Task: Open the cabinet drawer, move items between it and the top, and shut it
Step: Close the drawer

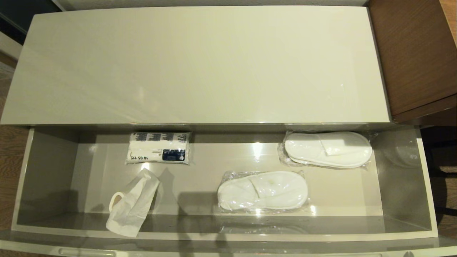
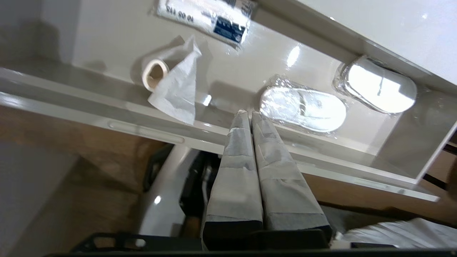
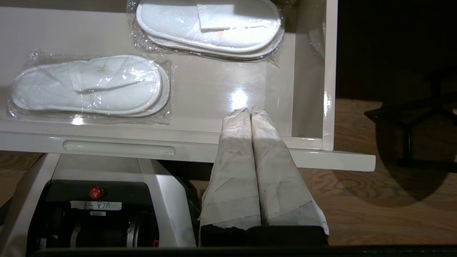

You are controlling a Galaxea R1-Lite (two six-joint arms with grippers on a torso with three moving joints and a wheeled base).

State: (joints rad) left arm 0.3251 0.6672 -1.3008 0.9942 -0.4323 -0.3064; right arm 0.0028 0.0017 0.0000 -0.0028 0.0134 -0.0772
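Lying in the front-left of the open cabinet drawer (image 1: 426,200), the toilet paper roll (image 1: 128,205) waits to be lifted onto the top (image 1: 200,64) (bare, as far as I see). The left gripper (image 2: 246,113) hangs outside the drawer front, jaws together and empty, so it must open and reach in. The slippers (image 1: 262,191) and a labelled packet (image 1: 159,148) sit well apart; the right gripper (image 3: 249,110) is parked, jaws together.

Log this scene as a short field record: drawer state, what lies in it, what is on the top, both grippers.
drawer: cabinet drawer pulled open
in drawer: toilet paper roll with loose sheet, near front left; white packet at back; two wrapped slipper pairs to the right
top: cabinet top, nothing seen on it
left gripper: shut, empty, over the drawer's front edge
right gripper: shut, empty, near the drawer's right end
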